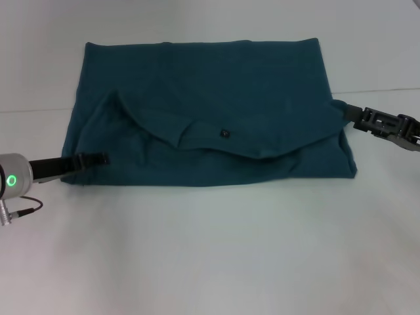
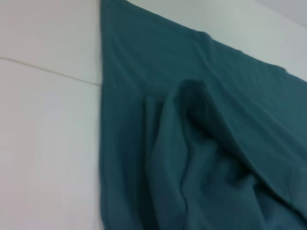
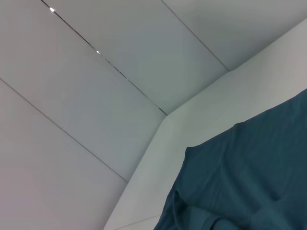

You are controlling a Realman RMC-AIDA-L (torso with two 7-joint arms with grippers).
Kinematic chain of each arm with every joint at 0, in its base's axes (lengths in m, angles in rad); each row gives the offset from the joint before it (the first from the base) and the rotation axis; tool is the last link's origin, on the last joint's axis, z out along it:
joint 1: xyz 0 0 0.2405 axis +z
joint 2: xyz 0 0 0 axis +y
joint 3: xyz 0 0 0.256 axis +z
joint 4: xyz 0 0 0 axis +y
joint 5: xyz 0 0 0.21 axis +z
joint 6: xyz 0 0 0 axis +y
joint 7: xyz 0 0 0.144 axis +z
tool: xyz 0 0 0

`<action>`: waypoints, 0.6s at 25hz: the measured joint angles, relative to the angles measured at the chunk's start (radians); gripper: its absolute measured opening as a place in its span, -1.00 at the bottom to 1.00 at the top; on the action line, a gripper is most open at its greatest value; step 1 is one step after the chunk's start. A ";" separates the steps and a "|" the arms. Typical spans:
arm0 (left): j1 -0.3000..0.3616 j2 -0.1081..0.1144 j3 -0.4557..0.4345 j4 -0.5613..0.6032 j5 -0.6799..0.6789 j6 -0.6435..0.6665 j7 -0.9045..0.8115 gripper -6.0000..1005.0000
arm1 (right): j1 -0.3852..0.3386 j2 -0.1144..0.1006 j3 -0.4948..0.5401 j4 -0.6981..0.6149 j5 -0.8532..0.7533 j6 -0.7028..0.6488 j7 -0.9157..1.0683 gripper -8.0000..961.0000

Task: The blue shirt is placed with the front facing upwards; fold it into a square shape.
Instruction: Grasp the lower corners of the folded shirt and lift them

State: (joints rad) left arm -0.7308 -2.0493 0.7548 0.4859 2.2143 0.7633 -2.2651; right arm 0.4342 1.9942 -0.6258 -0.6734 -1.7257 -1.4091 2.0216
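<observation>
Both grippers at shirt's side edges: left gripper [image 1: 98,159], right gripper [image 1: 351,115]; jaw state can't tell. Blue shirt [image 1: 210,111] half-folded on desk [image 1: 210,262]. Next, prob.: crosswise fold to square it.

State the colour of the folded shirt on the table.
The blue shirt is plain teal-blue, no lettering showing; clearest in the head view.
</observation>
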 joint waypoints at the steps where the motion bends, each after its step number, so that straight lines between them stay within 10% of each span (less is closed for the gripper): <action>1: 0.001 0.000 0.000 0.000 0.006 -0.002 -0.002 0.74 | 0.000 0.000 0.000 0.000 0.000 0.000 0.000 0.56; 15: -0.025 -0.007 0.009 0.005 0.098 -0.009 -0.077 0.66 | 0.000 0.000 0.003 0.000 0.000 0.001 -0.001 0.55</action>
State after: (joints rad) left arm -0.7556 -2.0562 0.7642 0.4908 2.3126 0.7544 -2.3425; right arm 0.4340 1.9941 -0.6231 -0.6734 -1.7257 -1.4080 2.0202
